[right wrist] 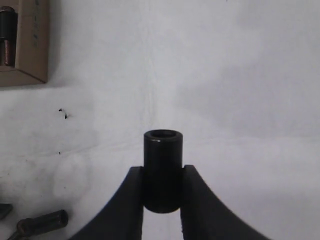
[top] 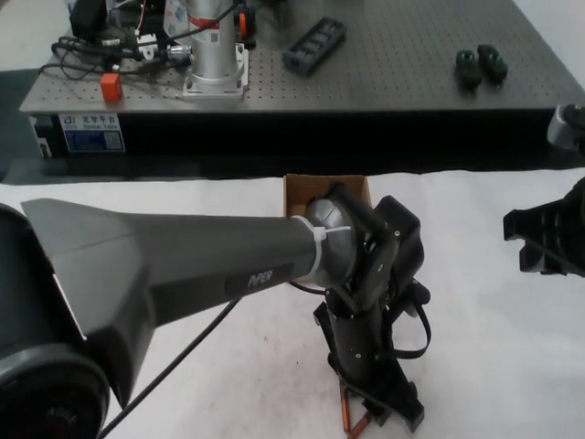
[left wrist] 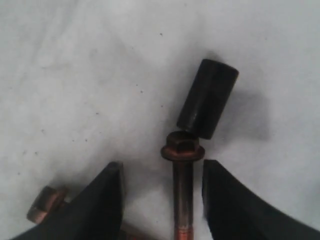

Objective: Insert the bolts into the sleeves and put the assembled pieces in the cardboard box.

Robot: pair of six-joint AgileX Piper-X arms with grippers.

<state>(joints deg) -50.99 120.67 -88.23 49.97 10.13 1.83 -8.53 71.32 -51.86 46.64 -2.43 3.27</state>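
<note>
Left gripper (left wrist: 162,167): fingers apart, straddling a bolt (left wrist: 183,190) on white cloth (left wrist: 75,75).
Loose sleeve (left wrist: 207,100): against the bolt's head, just ahead.
Right gripper (right wrist: 163,172): clamped on upright sleeve (right wrist: 163,150), bare cloth around.
Cardboard box (right wrist: 32,45): well apart.

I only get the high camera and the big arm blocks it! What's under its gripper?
Observer: A copper-coloured metal bolt lies between the fingers of the open left gripper.
Operator: Any sleeve nearby?
Observer: Yes, a black cylindrical sleeve lies right by the bolt's head.
Operator: And the other arm?
Observer: The right gripper is shut on a second black sleeve, open end pointing away from it.
</note>
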